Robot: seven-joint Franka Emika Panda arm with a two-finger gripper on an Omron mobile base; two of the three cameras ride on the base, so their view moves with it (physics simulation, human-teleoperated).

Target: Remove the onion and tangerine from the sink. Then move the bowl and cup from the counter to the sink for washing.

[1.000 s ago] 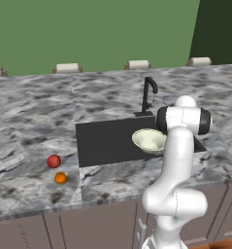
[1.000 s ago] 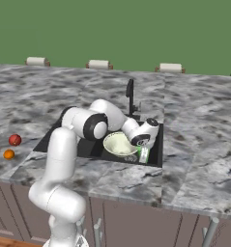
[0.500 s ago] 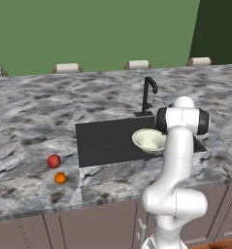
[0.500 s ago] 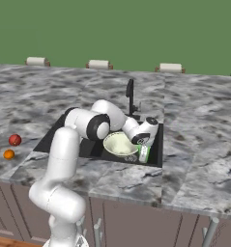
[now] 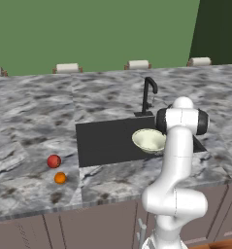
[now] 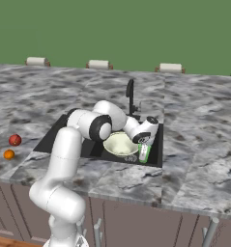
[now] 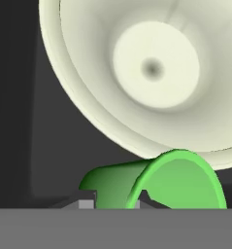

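The sink (image 5: 105,141) now holds your bowl (image 6: 119,144) at its right end, and the cup (image 6: 144,152) stands just right of it, near the front wall, set there for washing. On the table (image 5: 35,121) to the left lie the onion (image 5: 53,161) and tangerine (image 5: 60,178), already out. Your fingers (image 7: 109,200) straddle the cup wall, slightly parted; I cannot tell whether they grip it.

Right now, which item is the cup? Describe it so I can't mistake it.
Find the black sink set in the marble counter. At its right end a wide cream bowl lies, and the cup stands beside it, under the gripper. It is bright green, and much smaller than the bowl.
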